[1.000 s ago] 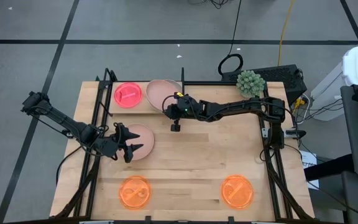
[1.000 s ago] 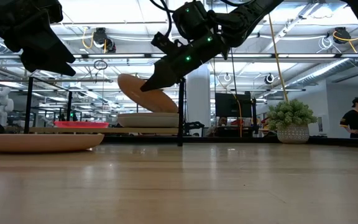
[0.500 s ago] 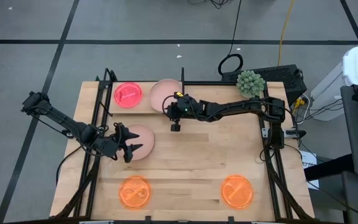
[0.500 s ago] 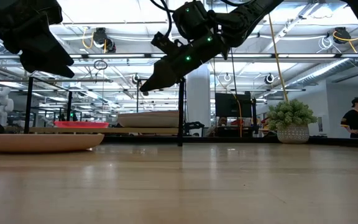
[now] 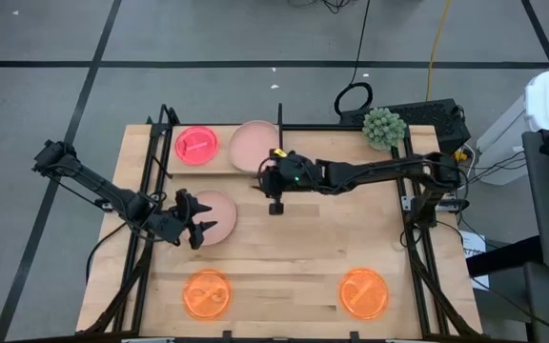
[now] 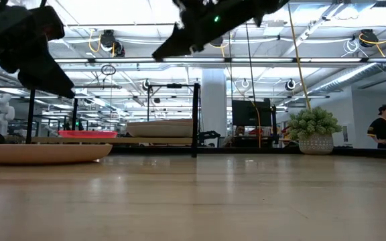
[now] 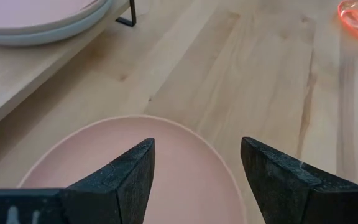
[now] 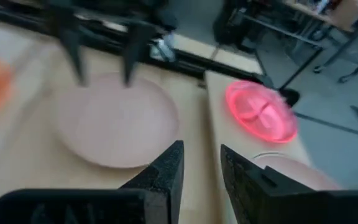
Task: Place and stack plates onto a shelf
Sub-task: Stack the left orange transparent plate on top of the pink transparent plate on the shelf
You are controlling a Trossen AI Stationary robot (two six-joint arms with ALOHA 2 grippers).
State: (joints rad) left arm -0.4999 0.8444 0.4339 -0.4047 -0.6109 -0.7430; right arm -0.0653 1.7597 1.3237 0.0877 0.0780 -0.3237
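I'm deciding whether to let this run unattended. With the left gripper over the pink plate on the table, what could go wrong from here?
1. The left gripper hovers open above the pale-pink plate, which lies flat on the tabletop; pinching its low rim could skid it instead.
2. The right gripper is empty beside the shelf, near the path to the plate stack; the arms might collide.
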